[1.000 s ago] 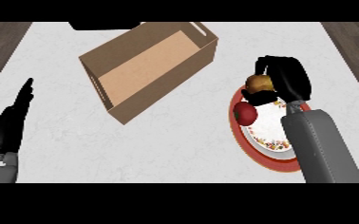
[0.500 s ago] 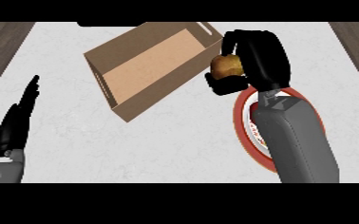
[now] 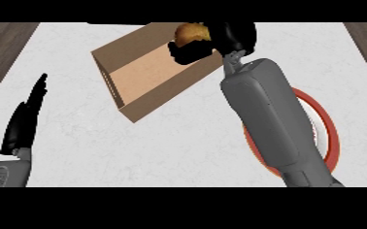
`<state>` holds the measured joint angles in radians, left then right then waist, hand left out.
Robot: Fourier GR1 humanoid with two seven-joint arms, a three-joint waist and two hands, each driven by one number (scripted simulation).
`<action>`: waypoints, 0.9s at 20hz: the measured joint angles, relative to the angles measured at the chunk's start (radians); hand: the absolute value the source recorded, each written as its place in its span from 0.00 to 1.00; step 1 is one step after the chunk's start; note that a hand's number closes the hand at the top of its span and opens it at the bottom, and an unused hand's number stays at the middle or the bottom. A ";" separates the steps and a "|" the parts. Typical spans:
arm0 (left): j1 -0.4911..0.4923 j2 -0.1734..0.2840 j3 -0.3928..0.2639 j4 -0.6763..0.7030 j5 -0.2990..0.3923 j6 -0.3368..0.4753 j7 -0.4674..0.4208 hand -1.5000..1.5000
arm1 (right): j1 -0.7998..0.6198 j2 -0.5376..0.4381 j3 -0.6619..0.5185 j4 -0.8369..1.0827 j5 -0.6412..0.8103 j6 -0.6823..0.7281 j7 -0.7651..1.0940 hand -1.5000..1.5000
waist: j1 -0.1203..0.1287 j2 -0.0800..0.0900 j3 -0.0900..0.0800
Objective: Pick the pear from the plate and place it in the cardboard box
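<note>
My right hand (image 3: 228, 36) is shut on the yellow-brown pear (image 3: 189, 32), holding it above the far right corner of the open cardboard box (image 3: 143, 75). The box lies at an angle on the white counter, its inside bare where I can see it. The red-rimmed plate (image 3: 326, 121) sits at the right, mostly hidden under my grey right forearm (image 3: 269, 116). My left hand (image 3: 25, 119) rests open at the left edge, fingers pointing up.
The white marble counter (image 3: 179, 150) spreads between the box and the view's lower edge. Brown wood floor (image 3: 14, 39) shows beyond the counter's far left corner and at the far right corner.
My right hand has carried the pear up and to the left, from over the plate's edge to above the box's far corner. The left hand stays still.
</note>
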<state>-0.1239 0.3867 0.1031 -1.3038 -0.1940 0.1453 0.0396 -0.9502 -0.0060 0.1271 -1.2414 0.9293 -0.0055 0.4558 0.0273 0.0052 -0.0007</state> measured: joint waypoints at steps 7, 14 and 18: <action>-0.029 -0.005 -0.009 -0.027 -0.006 -0.016 0.042 0.50 | -0.208 0.005 -0.043 0.350 -0.143 -0.162 -0.012 1.00 | 0.025 0.007 0.000; -0.052 -0.011 -0.016 -0.021 -0.012 -0.026 0.036 0.50 | -0.356 0.006 -0.055 0.662 -0.235 -0.292 -0.084 1.00 | 0.055 0.019 -0.001; -0.050 -0.015 -0.024 -0.026 -0.017 -0.030 0.030 0.50 | -0.405 0.006 -0.065 0.799 -0.232 -0.351 -0.090 1.00 | 0.069 0.025 -0.001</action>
<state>-0.1735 0.3712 0.0788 -1.3302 -0.2111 0.1149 0.0697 -1.3549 0.0000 0.0619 -0.4426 0.6971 -0.3561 0.3657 0.0961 0.0307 -0.0018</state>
